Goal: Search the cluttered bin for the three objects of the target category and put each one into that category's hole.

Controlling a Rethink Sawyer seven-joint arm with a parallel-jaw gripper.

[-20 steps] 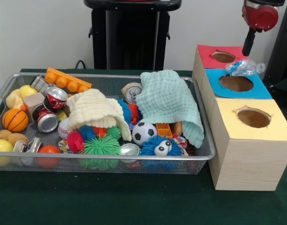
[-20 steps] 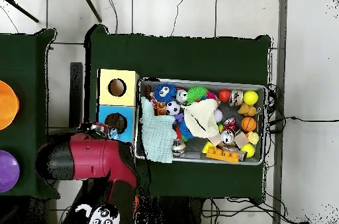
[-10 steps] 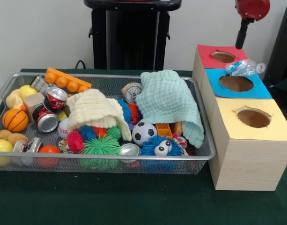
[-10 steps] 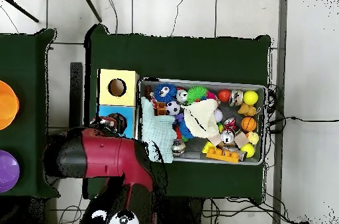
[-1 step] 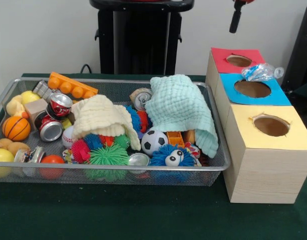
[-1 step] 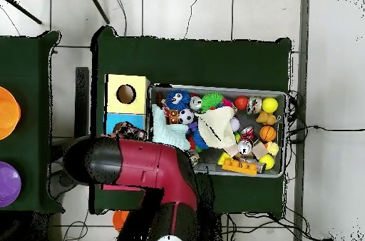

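Note:
Only a black part of my gripper (image 5: 235,19) shows in the front view, at the top edge, high above the red-topped box (image 5: 228,63). Nothing can be seen in it. A crushed clear plastic bottle (image 5: 261,71) lies on the box tops where red meets the blue-topped box (image 5: 273,96), beside the blue hole. The yellow-topped box (image 5: 293,134) stands nearest. The wire bin (image 5: 219,161) holds cans (image 5: 59,104), a soccer ball (image 5: 154,141), a basketball (image 5: 16,128) and spiky toys. In the overhead view my red arm (image 6: 142,167) covers the red box and part of the blue one.
A pale yellow cloth (image 5: 100,117) and a mint cloth (image 5: 181,107) lie over part of the bin's contents. An orange brick (image 5: 72,85) rests at the bin's back left. The bin (image 6: 286,97) touches the row of boxes (image 6: 114,81).
My gripper has risen and moved left in the front view, away from the boxes. The arm swung toward the bin in the overhead view. The bottle stayed on the box tops.

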